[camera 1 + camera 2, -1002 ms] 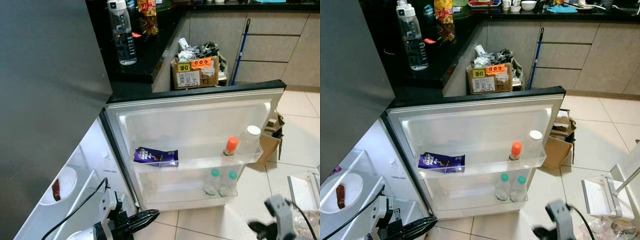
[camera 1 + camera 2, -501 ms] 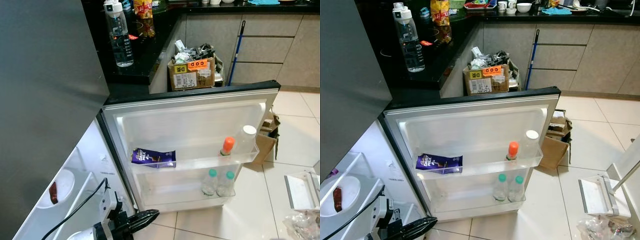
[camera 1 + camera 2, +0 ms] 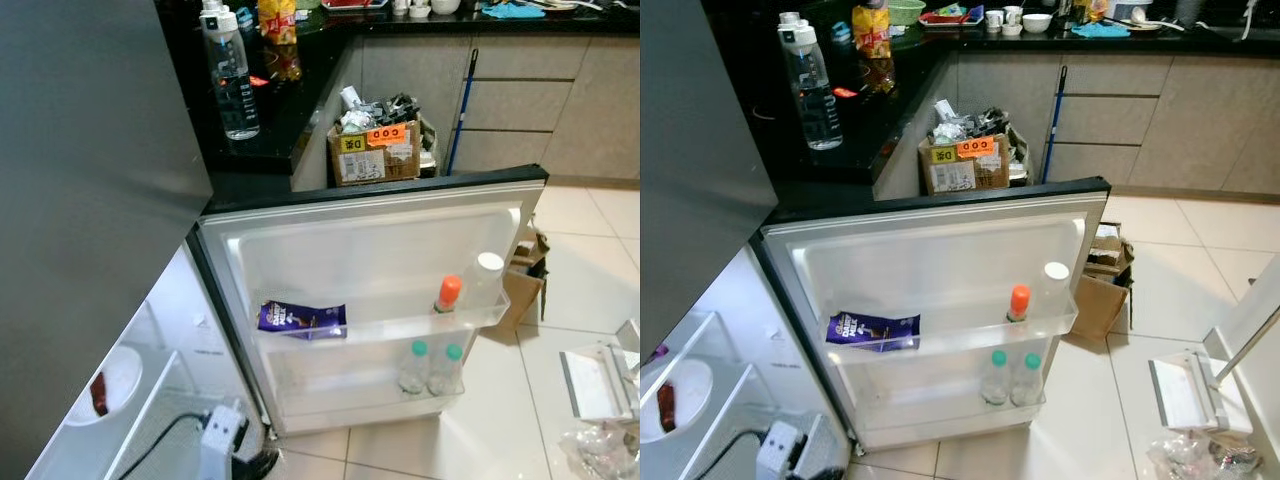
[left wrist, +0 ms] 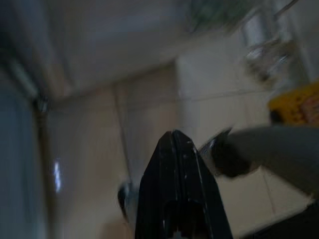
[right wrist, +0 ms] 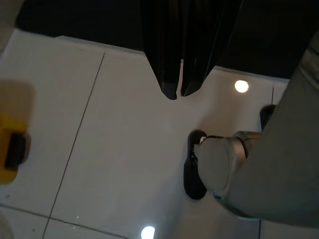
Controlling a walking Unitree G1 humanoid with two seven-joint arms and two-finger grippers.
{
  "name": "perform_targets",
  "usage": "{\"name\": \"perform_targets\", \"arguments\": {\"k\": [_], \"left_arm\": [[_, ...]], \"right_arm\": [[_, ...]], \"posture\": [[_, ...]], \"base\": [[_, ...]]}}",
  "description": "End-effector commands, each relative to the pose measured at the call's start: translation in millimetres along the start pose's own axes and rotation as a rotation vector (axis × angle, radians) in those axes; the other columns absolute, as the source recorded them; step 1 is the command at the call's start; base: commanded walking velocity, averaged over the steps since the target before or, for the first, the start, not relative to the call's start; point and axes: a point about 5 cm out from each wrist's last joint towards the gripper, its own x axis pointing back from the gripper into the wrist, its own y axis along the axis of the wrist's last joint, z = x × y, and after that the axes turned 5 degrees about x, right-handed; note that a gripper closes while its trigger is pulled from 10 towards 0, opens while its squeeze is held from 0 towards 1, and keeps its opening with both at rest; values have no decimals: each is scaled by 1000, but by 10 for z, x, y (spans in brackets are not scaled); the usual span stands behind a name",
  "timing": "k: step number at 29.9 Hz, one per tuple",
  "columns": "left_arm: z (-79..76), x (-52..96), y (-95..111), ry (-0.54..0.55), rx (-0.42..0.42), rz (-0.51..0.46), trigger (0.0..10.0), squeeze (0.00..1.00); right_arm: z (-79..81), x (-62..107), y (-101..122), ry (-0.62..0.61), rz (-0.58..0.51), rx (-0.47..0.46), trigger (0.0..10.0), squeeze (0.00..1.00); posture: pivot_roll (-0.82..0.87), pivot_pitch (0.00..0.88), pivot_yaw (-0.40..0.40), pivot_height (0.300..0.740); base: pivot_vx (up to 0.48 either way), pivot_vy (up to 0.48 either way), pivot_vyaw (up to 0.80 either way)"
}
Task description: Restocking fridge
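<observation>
The fridge door (image 3: 370, 235) stands open, its inner side facing me. On its upper shelf lie a purple chocolate bar (image 3: 301, 318), an orange-capped bottle (image 3: 447, 293) and a white-capped bottle (image 3: 486, 277). Two green-capped bottles (image 3: 431, 367) stand on the lower shelf. Low beside the fridge interior I see my left arm's white wrist block (image 3: 220, 440). My left gripper (image 4: 174, 137) is shut and empty, pointing at the tiled floor. My right gripper (image 5: 178, 92) hangs shut and empty over white tiles beside my own leg (image 5: 239, 164).
A clear water bottle (image 3: 229, 75) stands on the black counter. A full cardboard box (image 3: 375, 150) and a blue broom handle (image 3: 458, 110) are behind the door. A white plate (image 3: 112, 380) is inside the fridge. A white dustpan (image 3: 595, 368) and a plastic bag (image 3: 600, 450) lie on the floor at right.
My left arm has dropped, its black fingers leaving the eye views. My right arm went out of sight a second ago. The camera has shifted slightly.
</observation>
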Motion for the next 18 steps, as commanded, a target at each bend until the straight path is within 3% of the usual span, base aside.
{"name": "perform_targets", "arguments": {"k": [1, 5, 6, 10, 13, 18], "left_arm": [[-5, -14, -124, 67, 30, 58, 10000, 0], [15, -9, -267, 174, 82, 123, 10000, 0], [32, -5, -355, 261, 118, 171, 10000, 0], [34, -9, -393, 291, 166, 199, 10000, 0], [64, -13, -389, 328, 138, 245, 10000, 0], [110, -24, -323, 372, 178, 208, 10000, 0]], "right_arm": [[-26, -7, 51, -28, -16, 19, 10000, 0], [-117, -3, 76, -86, -17, -9, 10000, 0], [-223, 8, 96, -139, -17, -44, 10000, 0], [-314, 19, 122, -175, -22, -61, 10000, 0], [-355, 18, 172, -183, -31, -50, 10000, 0], [-324, 5, 220, -168, -45, -43, 10000, 0]], "posture": [[-51, 0, 27, 740], [-49, 0, 10, 740], [-49, 0, 6, 740], [-59, 0, -8, 740], [-51, 0, -15, 740], [-52, 0, -3, 740]], "base": [[0, 0, 0], [0, 0, 0], [0, 0, 0], [0, 0, 0], [0, 0, 0], [0, 0, 0]]}}
